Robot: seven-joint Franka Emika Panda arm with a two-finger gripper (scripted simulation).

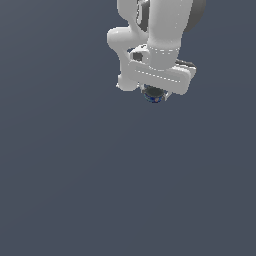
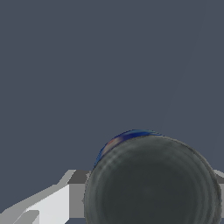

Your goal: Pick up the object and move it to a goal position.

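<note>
The object point(image 2: 151, 183) is a small round can with a dark grey top and a blue label band, and it fills the near part of the wrist view. My gripper point(image 2: 151, 192) is around it, and a white finger point(image 2: 57, 201) presses against one side of the can. The other finger shows only as a sliver at the picture's edge. In the exterior view the white gripper point(image 1: 155, 90) covers only a part of the object point(image 1: 154, 96); most of it, with its dark top and blue band, shows below the hand.
A plain dark grey surface point(image 1: 100, 190) spreads all round in both views. No other object or edge shows on it.
</note>
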